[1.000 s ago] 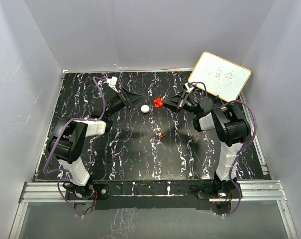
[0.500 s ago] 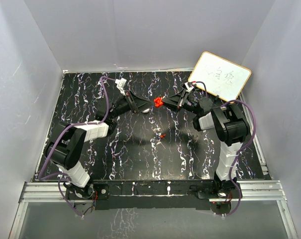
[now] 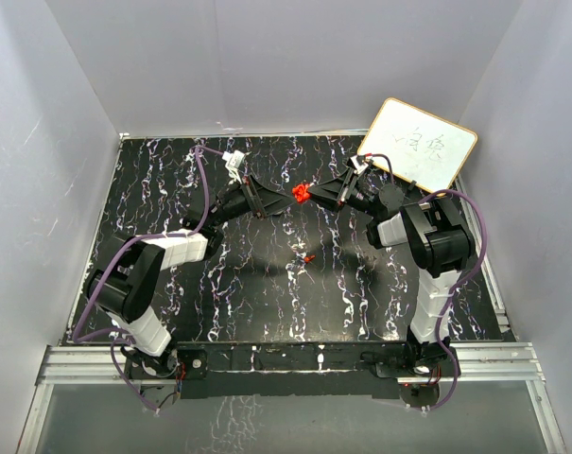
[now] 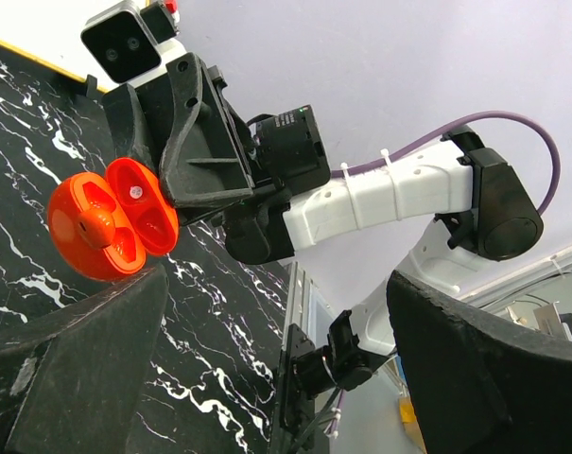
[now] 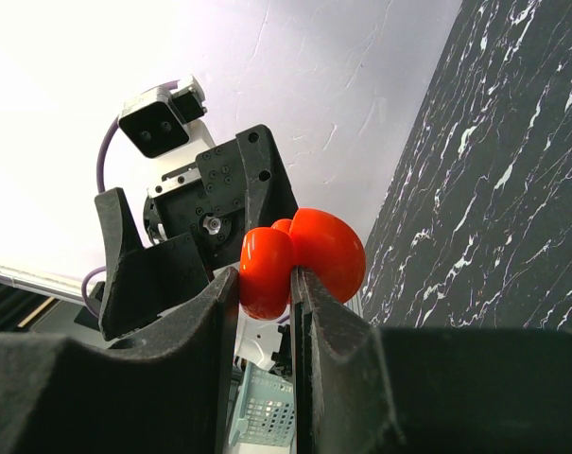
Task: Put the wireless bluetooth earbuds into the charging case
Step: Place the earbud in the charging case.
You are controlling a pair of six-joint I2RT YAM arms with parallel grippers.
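Note:
The charging case [image 3: 301,194], a small red clamshell, hangs above the far middle of the table with my right gripper [image 3: 312,197] shut on it. In the right wrist view the case [image 5: 309,251] sits pinched between the two fingers of that gripper [image 5: 265,284]. The left wrist view shows the case [image 4: 106,222] swung open, its hollows facing the camera. My left gripper [image 3: 278,200] is wide open just left of the case, with nothing between its fingers [image 4: 78,359]. One tiny red earbud [image 3: 308,256] lies on the table nearer the arms.
A framed whiteboard [image 3: 418,144] leans at the back right corner, behind the right arm. Grey walls close in the black marbled table [image 3: 219,303] on three sides. A metal rail runs along the near edge.
My left arm has swung right and forward, bringing its open gripper up beside the held case and covering a small white round object on the table. The right gripper and case have not moved.

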